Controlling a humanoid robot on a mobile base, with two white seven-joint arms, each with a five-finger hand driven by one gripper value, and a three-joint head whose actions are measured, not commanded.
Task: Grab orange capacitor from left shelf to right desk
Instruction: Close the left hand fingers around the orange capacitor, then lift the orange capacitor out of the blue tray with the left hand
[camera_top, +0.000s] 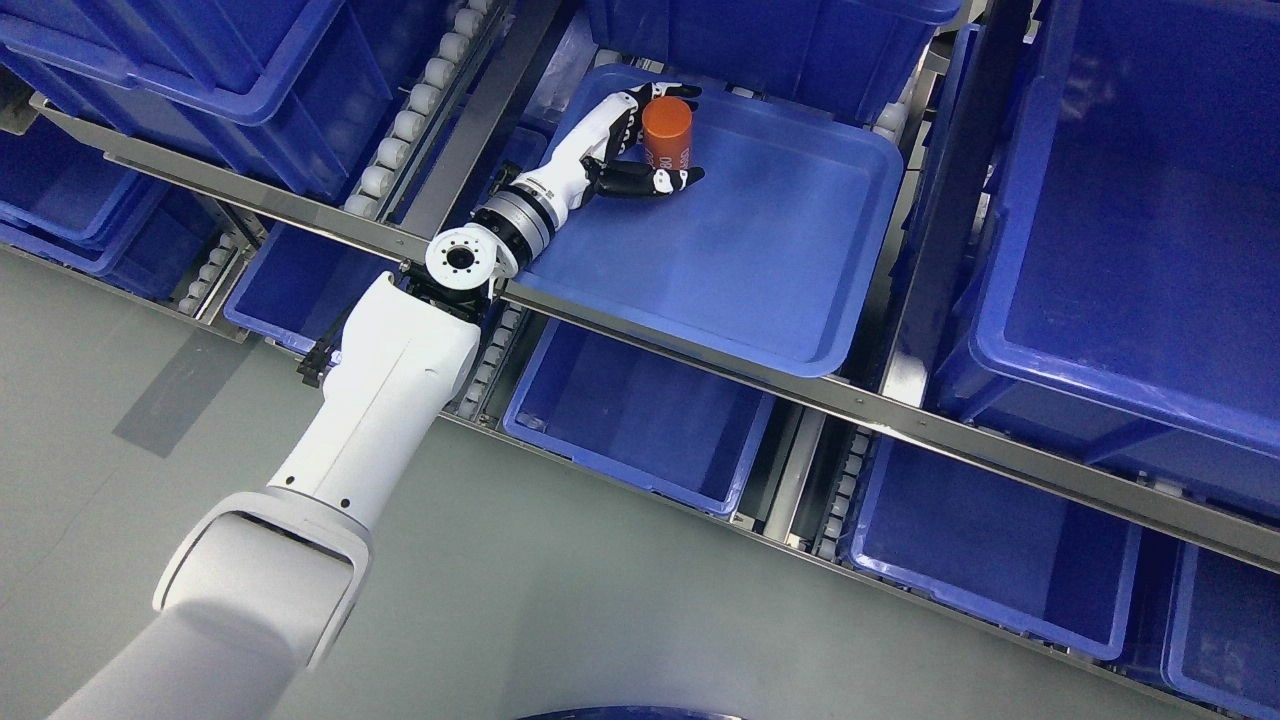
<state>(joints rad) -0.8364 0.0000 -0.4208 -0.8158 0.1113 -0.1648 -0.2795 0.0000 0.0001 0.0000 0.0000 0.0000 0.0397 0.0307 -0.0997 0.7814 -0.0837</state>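
Nearest us in the head view, our left arm (380, 400) rises from the lower left across the grey floor (560, 600) and reaches over the shelf rail (700, 370) into the shallow blue tray (760, 250). Our left robot hand (640, 140) is cupped around the orange capacitor (667, 132), which stands upright near the tray's far left corner; fingers (672, 92) curl over its far side and the thumb (665, 182) lies against its near base, so we judge the hold closed or nearly so. We read the capacitor as a rigid, smooth cylinder, probably light but slick, and unlikely to deform. Gripping its side wall at mid-height, with thumb opposite fingers, should keep it from tipping or slipping. Our right arm is out of view.
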